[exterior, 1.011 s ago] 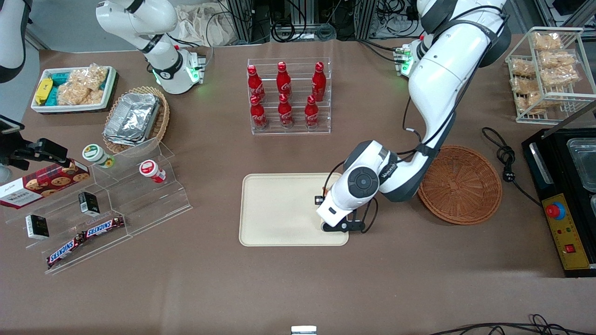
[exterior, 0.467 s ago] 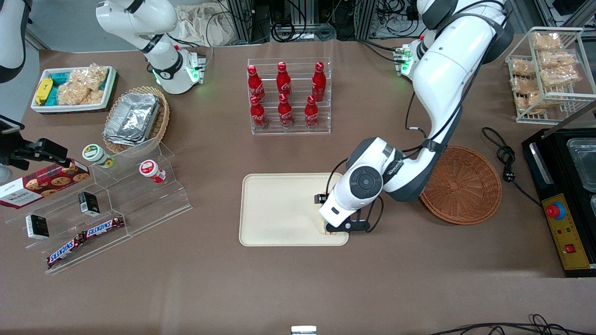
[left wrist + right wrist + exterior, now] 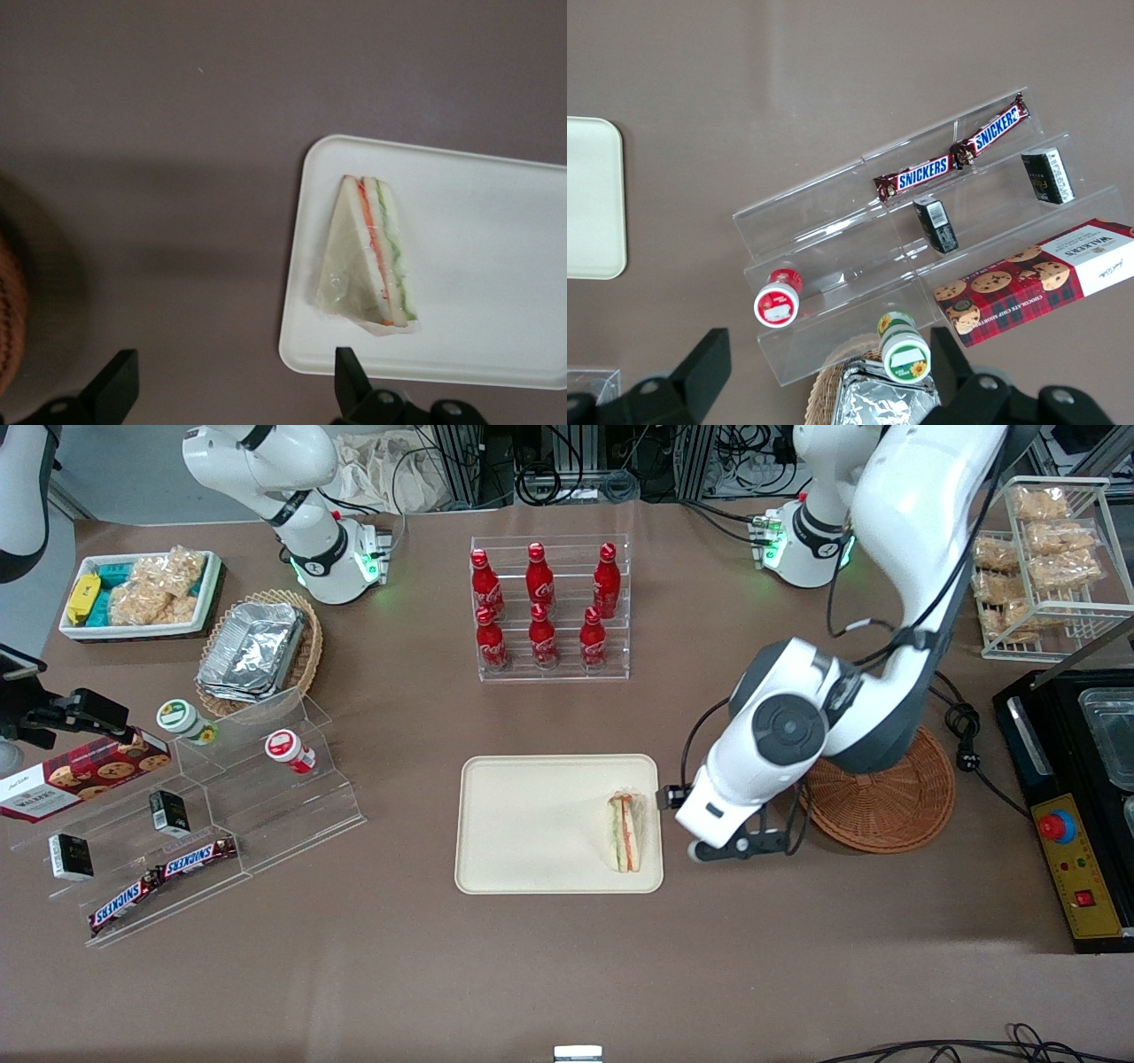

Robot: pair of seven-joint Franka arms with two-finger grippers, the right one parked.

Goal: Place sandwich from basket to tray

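Observation:
The wrapped triangular sandwich (image 3: 625,833) stands on edge on the cream tray (image 3: 532,824), at the tray's end toward the working arm. In the left wrist view the sandwich (image 3: 368,257) rests near a corner of the tray (image 3: 496,266). My left gripper (image 3: 722,841) hangs open and empty above the bare table between the tray and the reddish-brown basket (image 3: 886,806). Its fingers (image 3: 350,382) stand wide apart with nothing between them, and the gripper (image 3: 232,390) is clear of the sandwich. The arm covers part of the basket, and what shows of the basket is empty.
A clear rack of red cola bottles (image 3: 549,611) stands farther from the front camera than the tray. An acrylic stepped shelf with Snickers bars (image 3: 164,872) and small jars lies toward the parked arm's end. A black appliance (image 3: 1076,797) and a wire rack of snacks (image 3: 1041,558) sit toward the working arm's end.
The gripper let go of the sandwich on the tray, rose and moved off toward the basket. The sandwich, hidden under the hand before, now shows in full.

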